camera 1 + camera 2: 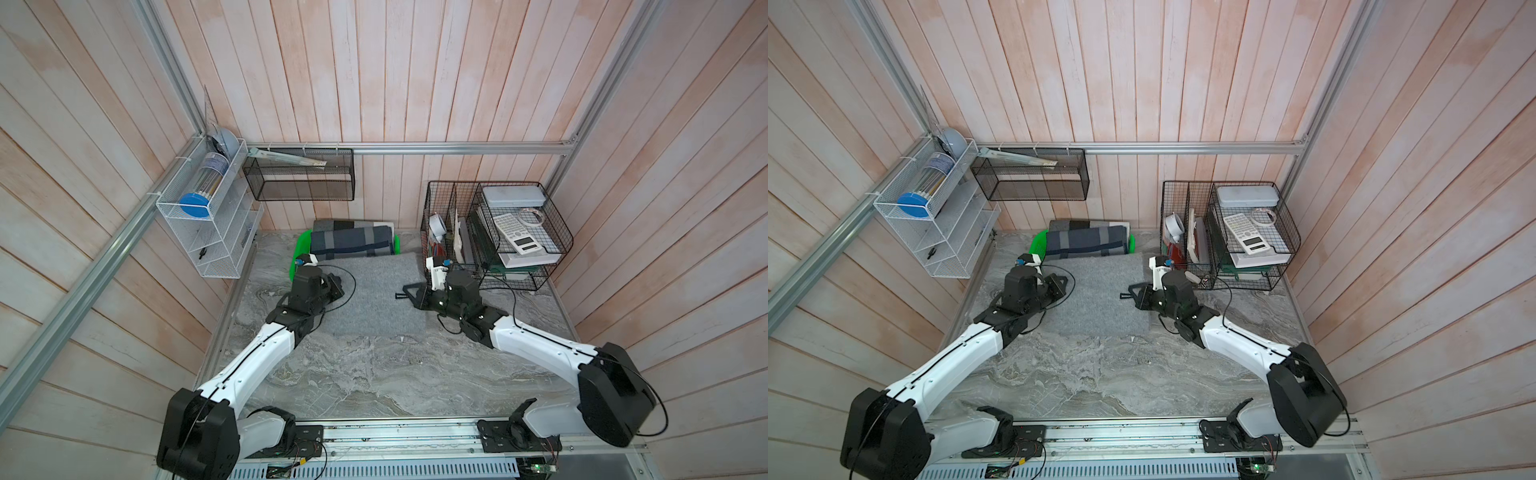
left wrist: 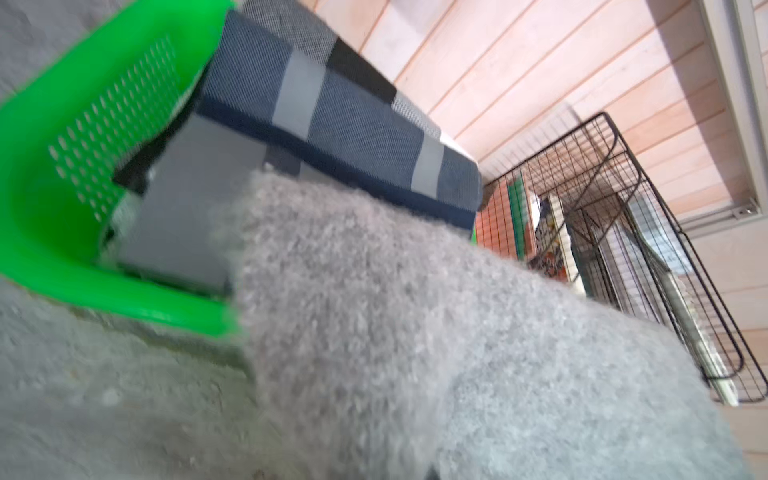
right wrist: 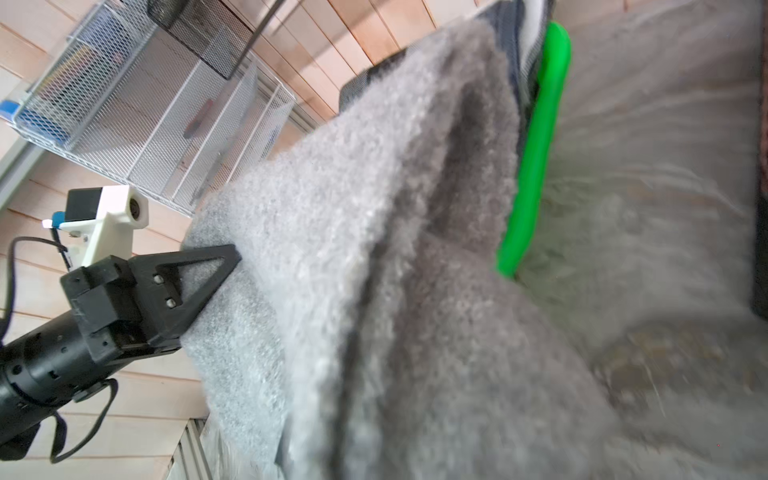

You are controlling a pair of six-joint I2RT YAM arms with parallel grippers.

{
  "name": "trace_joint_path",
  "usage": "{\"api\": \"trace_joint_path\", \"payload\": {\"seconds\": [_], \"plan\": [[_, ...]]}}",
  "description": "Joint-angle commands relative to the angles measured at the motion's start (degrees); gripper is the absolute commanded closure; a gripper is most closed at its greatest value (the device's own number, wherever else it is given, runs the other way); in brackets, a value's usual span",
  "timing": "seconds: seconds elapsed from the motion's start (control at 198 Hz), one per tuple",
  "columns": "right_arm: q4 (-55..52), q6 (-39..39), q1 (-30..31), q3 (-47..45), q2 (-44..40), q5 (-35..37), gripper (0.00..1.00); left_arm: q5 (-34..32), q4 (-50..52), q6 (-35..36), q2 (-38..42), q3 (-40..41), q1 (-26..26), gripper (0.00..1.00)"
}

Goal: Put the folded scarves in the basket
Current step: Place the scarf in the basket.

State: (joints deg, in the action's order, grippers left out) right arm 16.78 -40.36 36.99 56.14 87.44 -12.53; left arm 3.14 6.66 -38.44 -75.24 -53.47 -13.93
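Our left claw (image 1: 338, 289) and right claw (image 1: 401, 296) pinch the grey scarf (image 1: 374, 301) by its side edges. It lies between them, its far edge against the basket (image 1: 301, 246) near the desk's (image 1: 395, 374) back edge.

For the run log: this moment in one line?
left gripper shut on scarf | right gripper same | basket: plaid cloth inside

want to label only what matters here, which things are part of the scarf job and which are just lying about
Job: grey scarf, green basket, left pincer and right pincer at the scarf's side edges.

Lying about: plaid cloth in the basket, black wire organiser, calculator, white mesh shelf, black mesh shelf.
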Motion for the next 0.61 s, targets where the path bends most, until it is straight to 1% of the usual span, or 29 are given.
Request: {"api": "trace_joint_path", "payload": {"seconds": [0.0,0.142,0.304,0.481,0.602], "plan": [[0.55,1.42,-2.63,8.63,7.12,-0.97,1.0,2.34,0.33,6.6,-4.67,-7.29,4.64,1.0],[-0.91,2.22,-4.77,20.51,17.24,-3.19,1.0,4.59,0.96,9.12,-11.84,-15.58,8.89,1.0],[-2.47,1.34,-6.21,30.9,26.85,-6.21,1.0,5.73,2.58,11.93,-19.59,-24.53,11.33,1.0],[-4.01,0.73,-6.28,38.72,33.74,-8.14,1.0,6.19,3.97,13.69,-26.77,-32.65,13.3,1.0],[-5.4,0.85,-6.28,41.83,36.85,-7.34,1.0,6.53,3.46,14.14,-30.69,-35.35,13.75,1.0]]}}
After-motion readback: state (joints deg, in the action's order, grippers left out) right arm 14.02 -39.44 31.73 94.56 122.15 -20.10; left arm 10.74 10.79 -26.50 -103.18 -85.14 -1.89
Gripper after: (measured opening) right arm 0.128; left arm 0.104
